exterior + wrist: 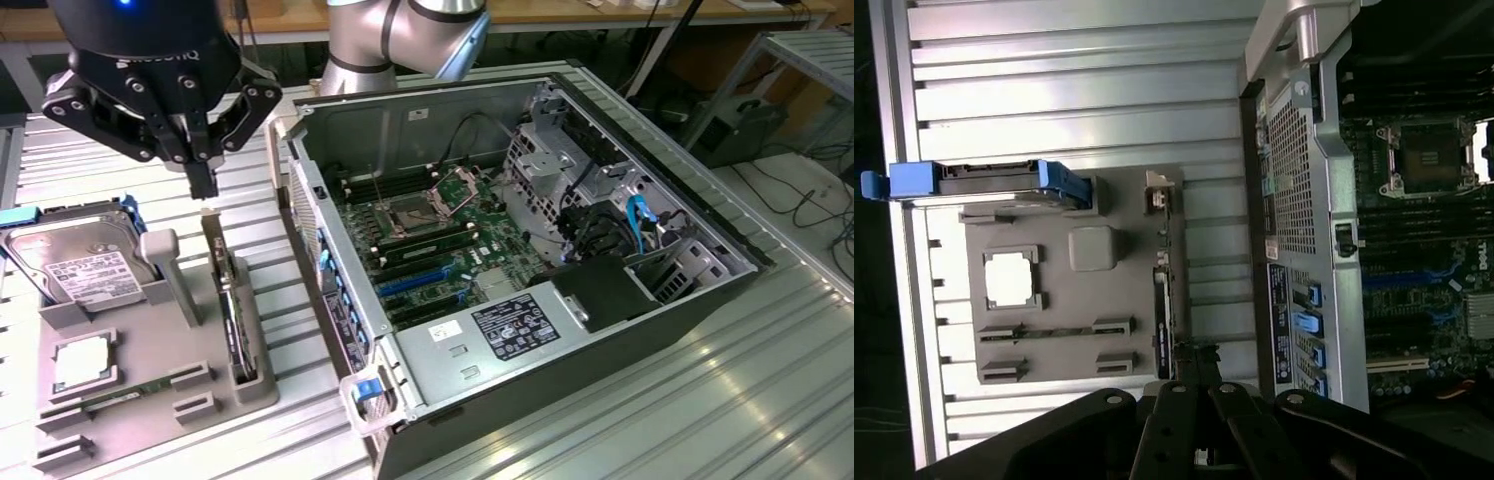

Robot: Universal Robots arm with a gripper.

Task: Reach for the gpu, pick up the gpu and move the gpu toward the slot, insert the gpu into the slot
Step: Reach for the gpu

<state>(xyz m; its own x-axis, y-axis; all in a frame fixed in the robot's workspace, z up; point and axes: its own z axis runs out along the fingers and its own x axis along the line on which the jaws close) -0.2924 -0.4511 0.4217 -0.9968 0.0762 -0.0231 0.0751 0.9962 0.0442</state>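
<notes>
The gpu (230, 310) stands thin and edge-on in a holder along the side of the grey tray (187, 345) nearest the computer. My gripper (200, 188) hangs above the gpu's middle, fingers shut together with nothing between them and clear air below. In the wrist view the gpu (1162, 310) is a dark narrow strip just ahead of the gripper (1192, 360). The blue and black card slots (414, 285) lie on the motherboard inside the open case, at the exterior view's right of the tray.
The tray also holds a silver hard drive (74, 262) in a blue caddy, a processor (83, 362) and a memory stick (127, 392). The open computer case (667, 300) lies on its side on the ribbed metal table (747, 400). The arm's base (387, 40) rises behind the case.
</notes>
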